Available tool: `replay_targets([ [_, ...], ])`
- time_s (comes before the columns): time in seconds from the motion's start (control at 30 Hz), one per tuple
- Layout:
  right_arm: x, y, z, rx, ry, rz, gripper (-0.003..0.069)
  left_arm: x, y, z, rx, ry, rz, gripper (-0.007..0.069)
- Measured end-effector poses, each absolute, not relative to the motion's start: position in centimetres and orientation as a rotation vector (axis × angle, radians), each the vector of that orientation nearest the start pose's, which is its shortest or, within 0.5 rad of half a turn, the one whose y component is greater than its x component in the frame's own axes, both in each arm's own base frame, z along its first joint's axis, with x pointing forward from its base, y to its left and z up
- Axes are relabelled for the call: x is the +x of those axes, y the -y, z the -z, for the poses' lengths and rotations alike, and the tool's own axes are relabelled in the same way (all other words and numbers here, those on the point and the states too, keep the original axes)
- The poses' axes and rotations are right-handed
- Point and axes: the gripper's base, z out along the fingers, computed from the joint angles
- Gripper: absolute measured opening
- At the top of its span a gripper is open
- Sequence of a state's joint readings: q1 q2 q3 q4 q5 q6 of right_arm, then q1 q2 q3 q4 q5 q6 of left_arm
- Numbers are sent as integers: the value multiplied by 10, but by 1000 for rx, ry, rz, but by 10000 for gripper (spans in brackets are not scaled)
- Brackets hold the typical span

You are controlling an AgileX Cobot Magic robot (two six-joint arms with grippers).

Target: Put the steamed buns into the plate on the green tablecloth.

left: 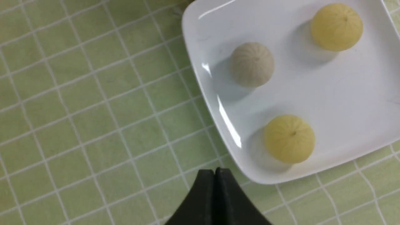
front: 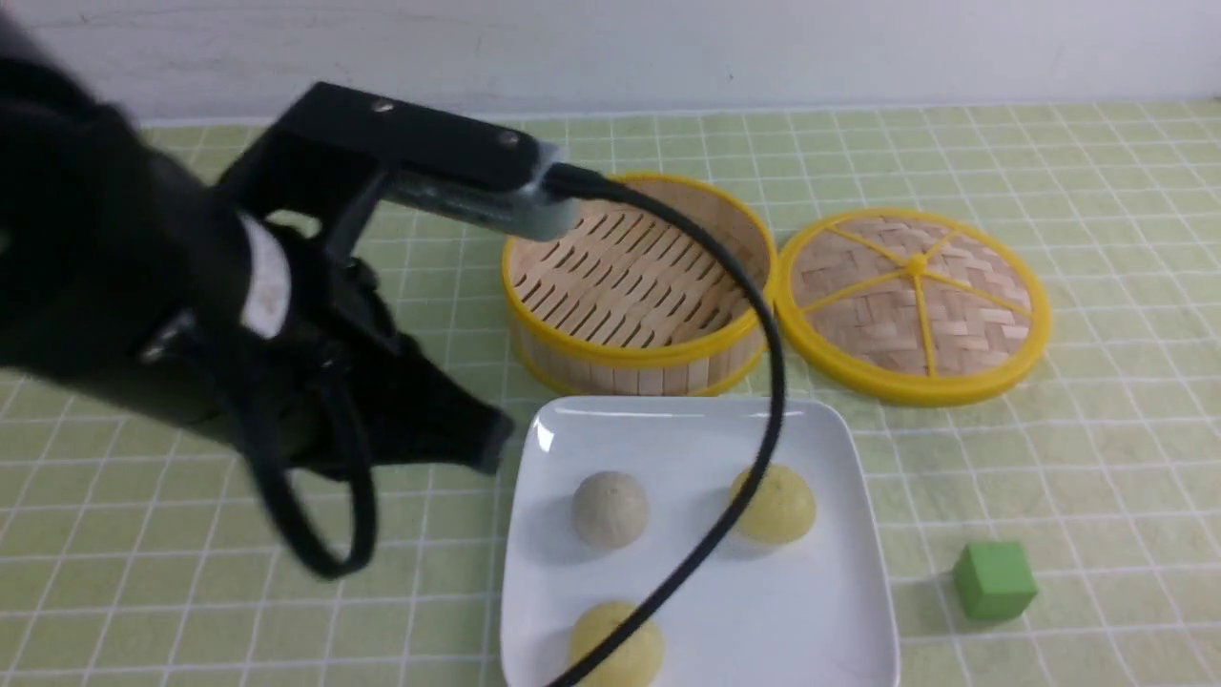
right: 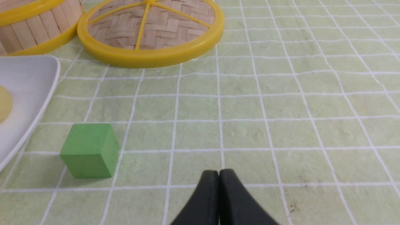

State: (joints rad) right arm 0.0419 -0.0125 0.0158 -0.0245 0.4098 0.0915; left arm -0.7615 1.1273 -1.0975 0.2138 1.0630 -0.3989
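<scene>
All three buns (front: pixel 610 509) are seen on the plate (front: pixel 839 611), which rests on the tablecloth (front: pixel 1049 458) near the empty steamer (front: pixel 639 286). The left gripper (left: pixel 215 171) is pressed together, empty, just left of the plate's left edge; the buns lie to its right. The right gripper (right: pixel 218 172) is likewise closed and empty, over bare cloth well right of the plate. All three buns appear left to move.

Plain white wall (front: pixel 763 48) behind the table, even light
</scene>
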Motion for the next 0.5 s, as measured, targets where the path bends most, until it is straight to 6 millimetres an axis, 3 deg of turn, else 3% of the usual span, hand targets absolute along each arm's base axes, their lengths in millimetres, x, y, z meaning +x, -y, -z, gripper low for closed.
replay_targets([
  [0.2, 51, -1, -172, 32, -1896, -66, 19, 128, 101, -325, 410, -2353, 332, 2],
  [0.37, 51, -1, -172, 32, -1897, -66, 19, 116, 95, -305, 339, -2183, 520, 2],
  [0.5, 51, -1, -172, 31, -1896, -64, 25, 114, 92, -294, 357, -2166, 507, 2],
])
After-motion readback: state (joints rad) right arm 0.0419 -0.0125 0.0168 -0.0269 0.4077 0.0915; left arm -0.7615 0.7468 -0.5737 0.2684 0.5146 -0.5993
